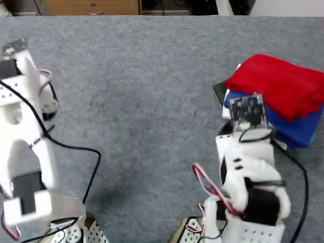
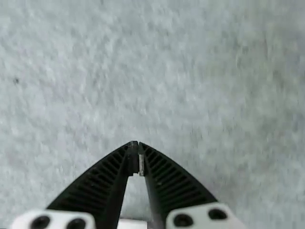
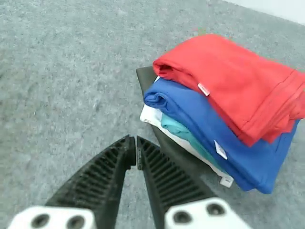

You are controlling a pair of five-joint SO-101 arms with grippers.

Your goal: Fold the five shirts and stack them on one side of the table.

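Note:
A stack of folded shirts sits at the right side of the table: a red shirt (image 1: pixel 277 83) (image 3: pixel 228 81) on top, a blue shirt (image 1: pixel 296 129) (image 3: pixel 209 126) under it, then a teal shirt (image 3: pixel 178 129), a white shirt (image 3: pixel 164 128) and a dark shirt (image 3: pixel 145 76) at the bottom. My right gripper (image 3: pixel 134 143) is shut and holds nothing, just short of the stack's near side; its arm (image 1: pixel 250 167) stands in front of the stack. My left gripper (image 2: pixel 134 145) is shut over bare grey cloth, its arm (image 1: pixel 25 131) at the table's left edge.
The grey felt table cover (image 1: pixel 147 96) stretches across the middle. Wooden furniture (image 1: pixel 91 6) stands behind the far edge. Cables (image 1: pixel 76 152) trail from both arm bases at the near edge.

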